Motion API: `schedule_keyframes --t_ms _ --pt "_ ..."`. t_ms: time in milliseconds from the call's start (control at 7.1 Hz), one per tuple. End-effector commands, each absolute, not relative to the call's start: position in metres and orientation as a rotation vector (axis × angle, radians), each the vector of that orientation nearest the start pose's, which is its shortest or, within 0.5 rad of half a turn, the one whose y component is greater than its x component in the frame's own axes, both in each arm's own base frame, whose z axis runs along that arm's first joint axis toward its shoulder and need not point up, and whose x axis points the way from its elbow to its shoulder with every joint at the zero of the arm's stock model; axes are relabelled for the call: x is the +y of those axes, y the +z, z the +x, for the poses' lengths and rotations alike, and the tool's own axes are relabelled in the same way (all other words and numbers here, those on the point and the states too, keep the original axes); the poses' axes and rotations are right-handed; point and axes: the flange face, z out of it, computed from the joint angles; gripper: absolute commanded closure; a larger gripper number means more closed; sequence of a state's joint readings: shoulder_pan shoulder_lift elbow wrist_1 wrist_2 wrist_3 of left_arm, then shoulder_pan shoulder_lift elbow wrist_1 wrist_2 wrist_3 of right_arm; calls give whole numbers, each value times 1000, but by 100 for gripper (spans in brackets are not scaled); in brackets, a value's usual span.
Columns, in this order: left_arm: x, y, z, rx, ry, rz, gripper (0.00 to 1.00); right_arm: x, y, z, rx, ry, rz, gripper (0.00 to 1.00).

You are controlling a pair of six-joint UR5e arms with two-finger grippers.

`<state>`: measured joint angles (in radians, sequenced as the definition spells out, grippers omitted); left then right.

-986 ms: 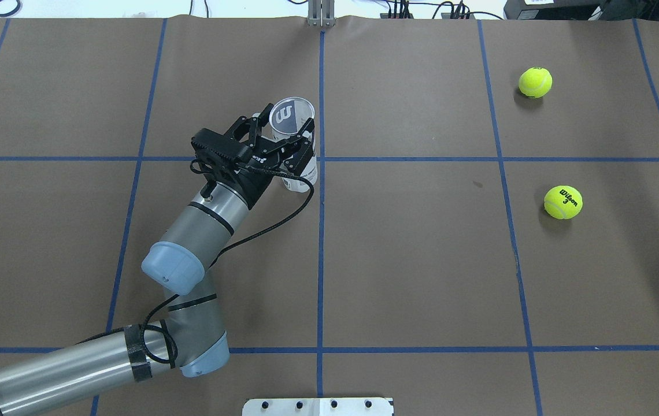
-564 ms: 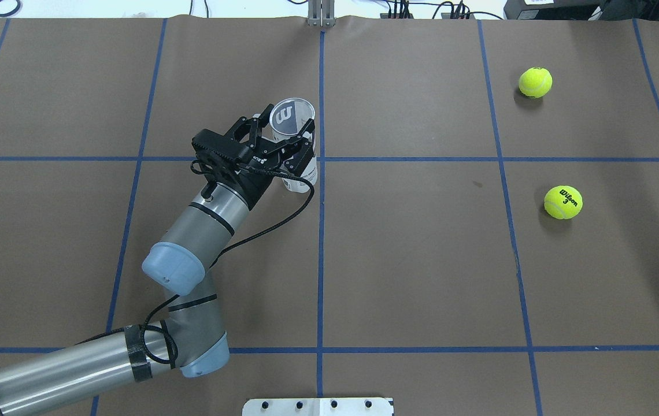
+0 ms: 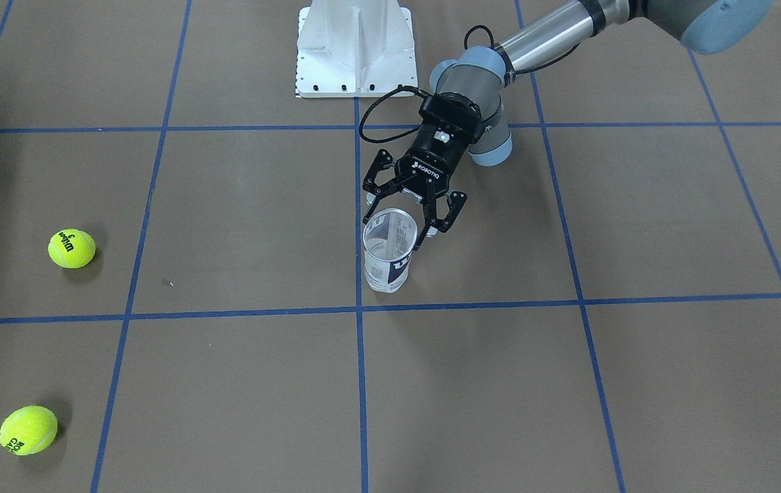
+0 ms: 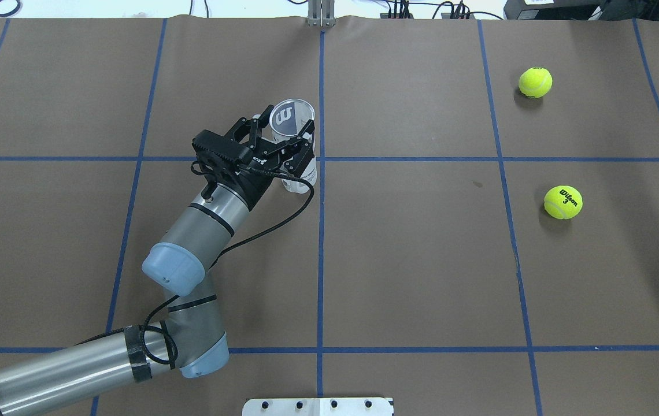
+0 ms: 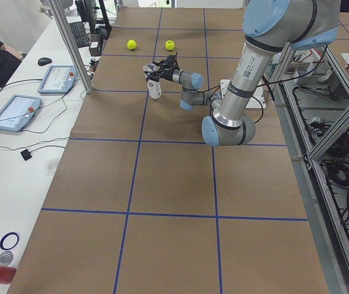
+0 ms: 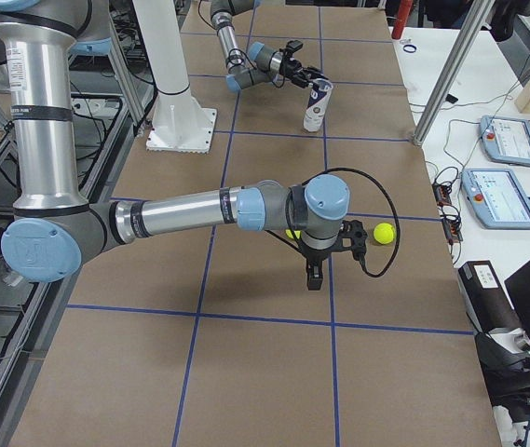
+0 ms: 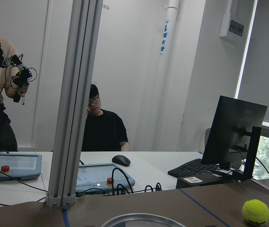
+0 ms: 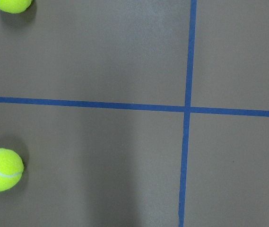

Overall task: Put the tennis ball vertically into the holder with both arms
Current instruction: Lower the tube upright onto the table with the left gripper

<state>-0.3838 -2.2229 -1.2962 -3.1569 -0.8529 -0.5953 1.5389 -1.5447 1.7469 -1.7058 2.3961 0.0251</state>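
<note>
Just one holder (image 3: 389,263) stands on the brown desk (image 3: 637,383). It is a clear plastic tube, upright, with its round mouth open at the top and a white and navy label bearing a "W" on its wall. A crossing of blue tape lines (image 3: 359,309) lies just beside its foot.

The left hand (image 3: 397,230) reaches in from the robot's side with its fingers spread wide. One finger is on each side of the holder's upper part, close against the wall; whether the pads press on it I cannot tell.

Two yellow-green tennis balls lie on the desk, both well apart from the holder, off to the robot's right of it: a marked ball (image 4: 563,202) printed "Wilson 3" and a second ball (image 4: 535,82).

The right hand (image 6: 313,277) hangs above the desk near those balls, far from the holder; it stands wide open. There are two arms, one for each hand.
</note>
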Motion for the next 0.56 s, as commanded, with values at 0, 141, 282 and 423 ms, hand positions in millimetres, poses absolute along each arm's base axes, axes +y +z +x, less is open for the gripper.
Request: schedule_keyframes --t_ms 0,141,282,423 --pt "-429 236 533 1125 -296 1496 30 -501 569 45 -826 -32 40 1" --pt "-429 237 533 1124 -296 1495 26 -501 569 44 -826 -34 40 1" --pt "-429 236 533 1125 -296 1496 17 -502 568 45 -826 -33 42 1" --pt "-429 236 533 1124 -295 1496 2 -502 568 45 -826 -33 42 1"
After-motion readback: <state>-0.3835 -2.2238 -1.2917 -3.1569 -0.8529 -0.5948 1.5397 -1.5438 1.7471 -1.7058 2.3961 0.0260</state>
